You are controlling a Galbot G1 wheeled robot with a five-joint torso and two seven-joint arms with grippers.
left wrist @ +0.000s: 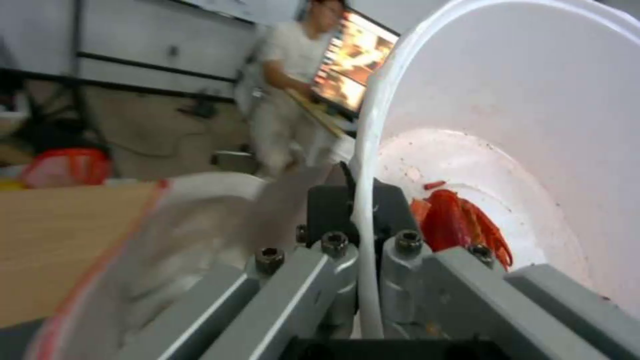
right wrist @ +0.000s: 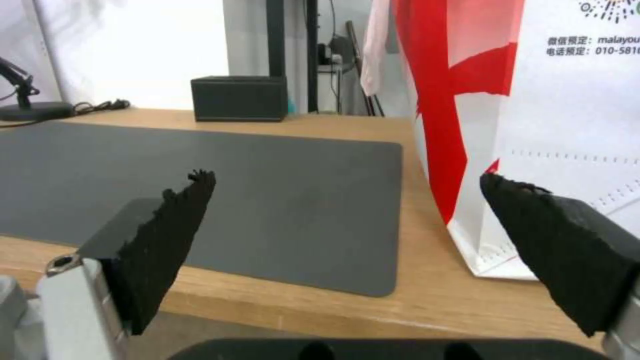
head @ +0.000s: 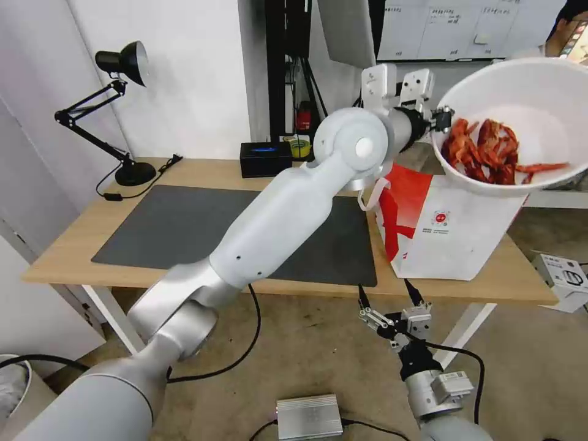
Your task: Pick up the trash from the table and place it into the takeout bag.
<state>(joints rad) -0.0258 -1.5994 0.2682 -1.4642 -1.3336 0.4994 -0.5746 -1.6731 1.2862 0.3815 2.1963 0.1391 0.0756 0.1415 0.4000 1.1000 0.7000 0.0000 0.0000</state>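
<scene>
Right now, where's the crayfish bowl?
In the head view the white bowl of crayfish shells is on the right, held tilted in the air by its rim in the left gripper, just above the takeout bag.

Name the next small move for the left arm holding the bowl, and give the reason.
Probably lower the bowl into the takeout bag. The left tool pinches its rim, holding it tilted above the bag with crayfish shells still inside. The right tool hangs open above table height, near the front edge.
</scene>
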